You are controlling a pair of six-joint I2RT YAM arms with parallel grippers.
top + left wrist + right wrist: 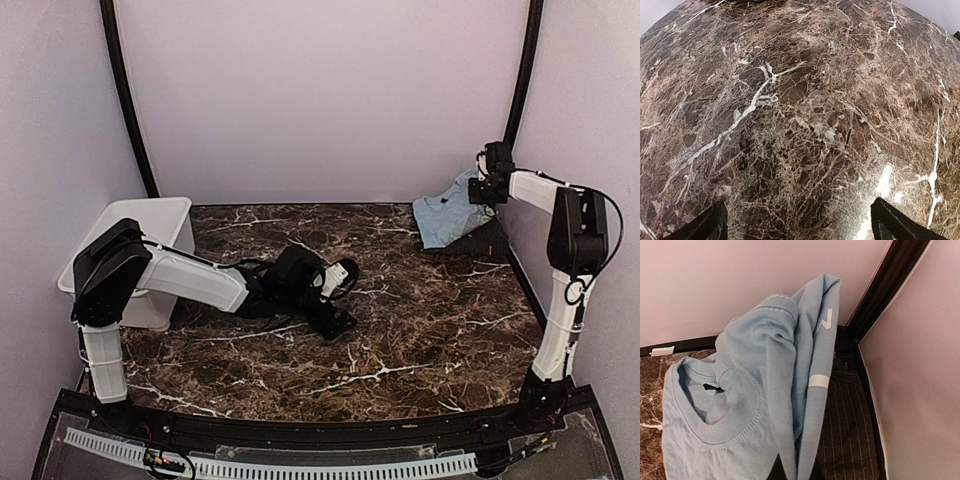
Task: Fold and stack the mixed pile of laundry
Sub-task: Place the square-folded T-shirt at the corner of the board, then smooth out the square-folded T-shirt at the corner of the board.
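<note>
The light blue T-shirt [445, 215] lies bunched in the far right corner, partly over the black pinstriped shirt [480, 243]. My right gripper [489, 187] hangs above them and holds up a fold of the T-shirt [765, 390]. In the right wrist view the cloth gathers to the bottom edge, the tips of my fingers show there, and the pinstriped shirt [847, 440] lies under it against the wall. My left gripper [333, 318] is low over the middle of the marble table [420, 330]. Its fingers [892, 222] are spread wide, open and empty, over bare marble.
A white plastic bin [150, 225] stands at the far left behind my left arm. Pale walls close in the table at the back and both sides, with black posts in the corners [520, 70]. The garments sit tight against the right wall [920, 365].
</note>
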